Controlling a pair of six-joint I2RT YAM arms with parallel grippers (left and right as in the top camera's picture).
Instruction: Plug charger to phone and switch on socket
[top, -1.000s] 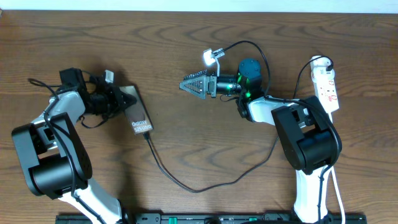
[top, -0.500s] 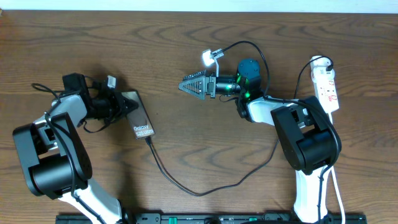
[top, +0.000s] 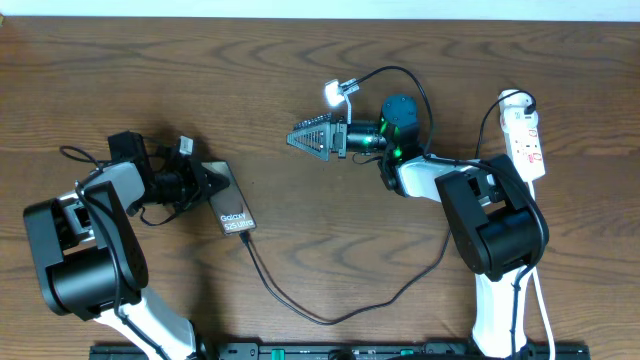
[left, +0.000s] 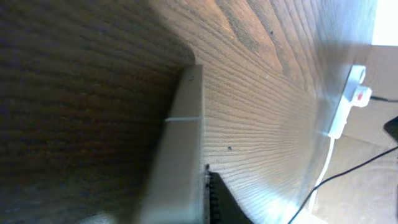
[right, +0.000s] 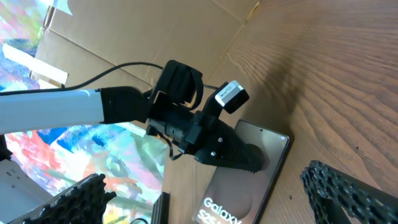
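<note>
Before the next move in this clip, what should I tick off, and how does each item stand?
1. Charger reaches the phone's lower end: ok. Whether it is fully seated: cannot tell.
2. Left gripper at the phone's upper end: ok. Whether it actually grips: cannot tell.
3. Right gripper open with nothing between its fingers: ok.
4. Right gripper positioned at the socket: not ok. It points toward the table's middle, well apart from the socket.
5. Socket switched on: cannot tell, the switches are too small to read.
</note>
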